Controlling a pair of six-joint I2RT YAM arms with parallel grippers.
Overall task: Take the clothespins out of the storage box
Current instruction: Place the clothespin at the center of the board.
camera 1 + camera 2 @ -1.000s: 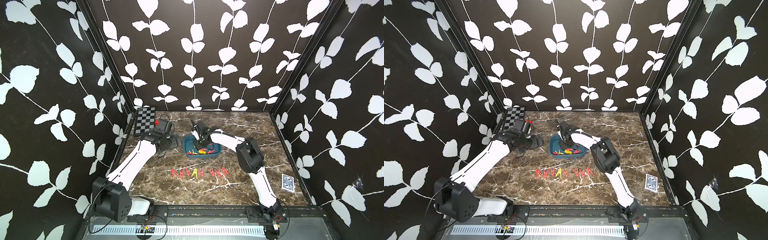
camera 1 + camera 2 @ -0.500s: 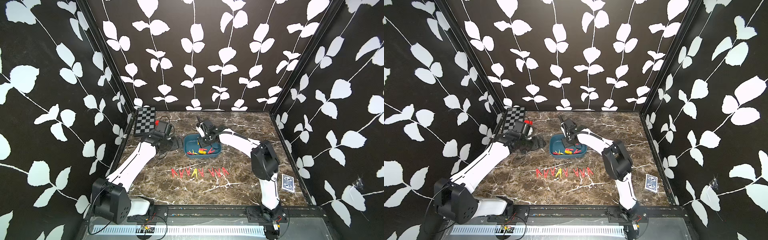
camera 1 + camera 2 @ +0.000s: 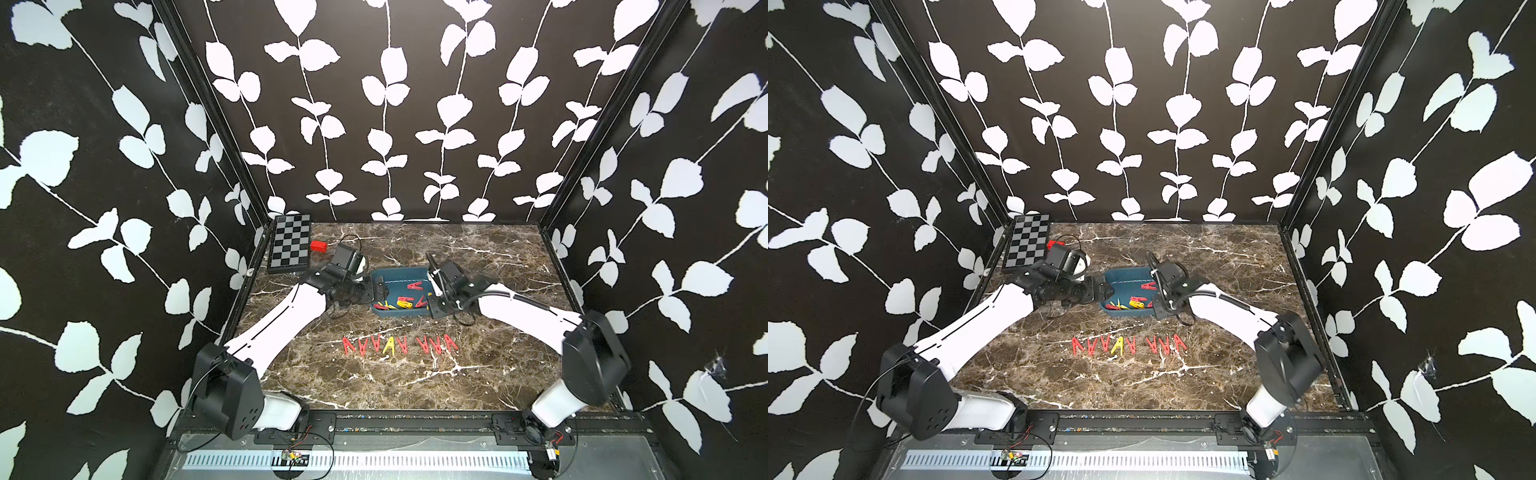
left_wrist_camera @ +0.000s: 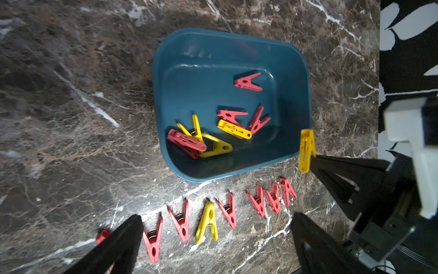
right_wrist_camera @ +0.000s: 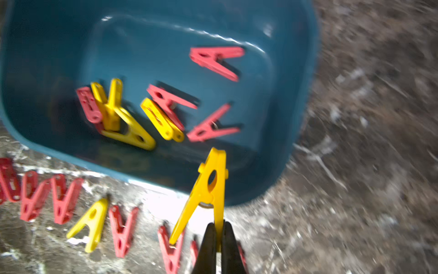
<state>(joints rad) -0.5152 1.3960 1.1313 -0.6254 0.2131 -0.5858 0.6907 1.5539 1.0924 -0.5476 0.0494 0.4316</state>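
The storage box [image 3: 392, 279] sits mid-counter [image 3: 415, 382], with clothespins [image 4: 247, 83] loose inside and a row [image 3: 390, 345] just near of it. Only the wrist views clearly show the right claw [image 5: 219, 239] clamped on a yellow clothespin [image 5: 208, 187] at the box's near right corner. The left claw [image 4: 216, 215] stands wide apart, just left of the box.
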